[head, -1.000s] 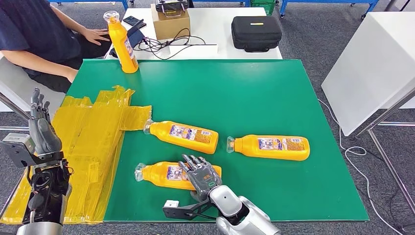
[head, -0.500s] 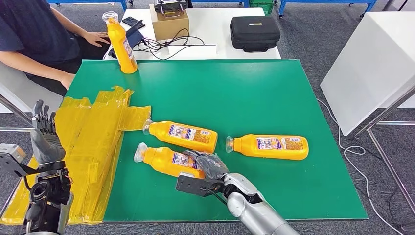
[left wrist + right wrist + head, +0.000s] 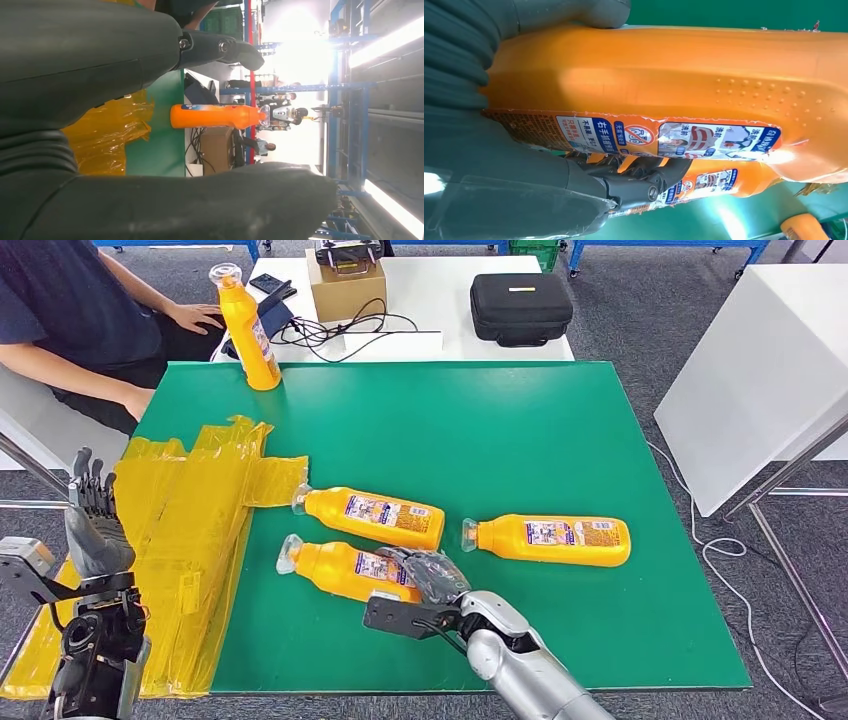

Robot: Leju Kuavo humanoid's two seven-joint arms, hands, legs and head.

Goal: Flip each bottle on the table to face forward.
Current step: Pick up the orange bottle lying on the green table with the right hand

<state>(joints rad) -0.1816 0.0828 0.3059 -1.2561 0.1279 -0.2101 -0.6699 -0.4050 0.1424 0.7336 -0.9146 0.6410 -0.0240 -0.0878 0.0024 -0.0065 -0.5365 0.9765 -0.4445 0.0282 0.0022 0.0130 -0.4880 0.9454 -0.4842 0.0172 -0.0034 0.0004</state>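
While gripped, orange bottle [image 3: 345, 570], label showing

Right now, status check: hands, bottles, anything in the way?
Right hand grips nearest bottle. Left hand open, off the table's left side. Two more bottles lying flat, one upright bottle at far corner. Nothing in the way.

grey carpet floor [image 3: 640, 320] | white desk [image 3: 450, 290] | white cabinet [image 3: 760, 370]

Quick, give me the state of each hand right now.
Left hand: open, raised beside the table, holding nothing.
Right hand: closed around the nearest lying bottle, gripping its body.
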